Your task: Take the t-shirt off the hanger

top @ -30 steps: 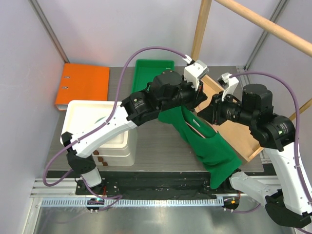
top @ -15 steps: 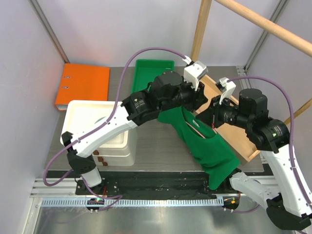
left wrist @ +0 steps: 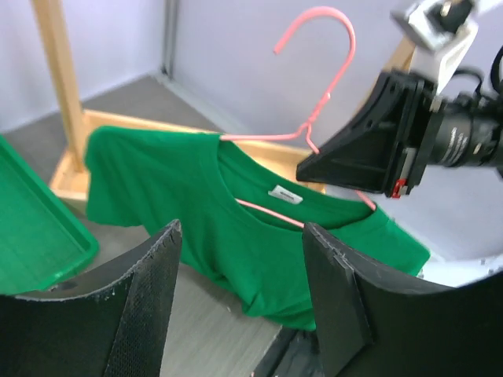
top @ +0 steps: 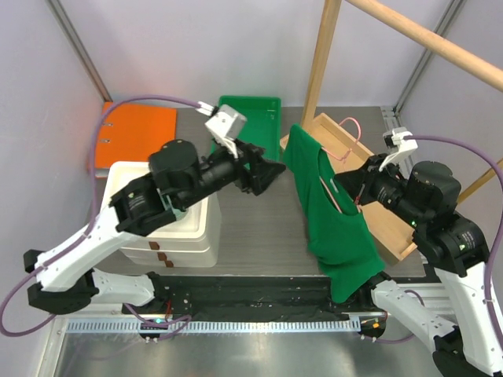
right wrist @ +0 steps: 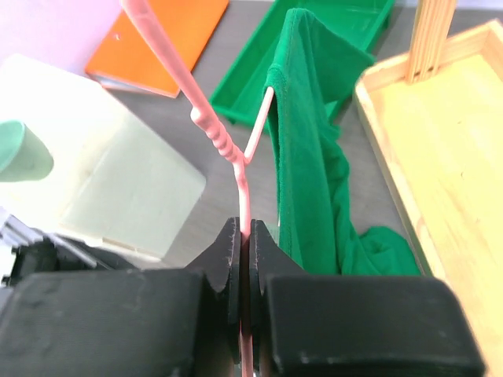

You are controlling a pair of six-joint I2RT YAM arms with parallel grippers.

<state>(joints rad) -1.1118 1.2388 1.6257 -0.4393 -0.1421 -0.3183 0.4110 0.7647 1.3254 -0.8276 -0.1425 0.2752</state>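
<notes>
The dark green t-shirt [top: 326, 212] hangs in the air on the pink wire hanger [top: 350, 127], its lower end drooping to the table's front edge. My right gripper [top: 351, 187] is shut on the hanger's wire just below the twisted neck [right wrist: 243, 236]. In the right wrist view the t-shirt [right wrist: 305, 165] hangs to the right of the hanger [right wrist: 211, 126]. My left gripper [top: 271, 171] stands open to the left of the shirt, apart from it, with nothing between its fingers [left wrist: 149, 298]. The left wrist view shows the t-shirt [left wrist: 196, 204], still threaded on the hanger [left wrist: 326, 47].
A green plastic tray [top: 247, 118] and an orange binder [top: 134, 137] lie at the back. Stacked white boxes [top: 169, 216] stand at the left under my left arm. A wooden tray base [top: 385, 216] with an upright post [top: 322, 55] and a slanted rod [top: 440, 43] stands at the right.
My left gripper let go of the hanger, opened and pulled back to the left. My right arm shifted right with the hanger, and the shirt now hangs free of the left arm.
</notes>
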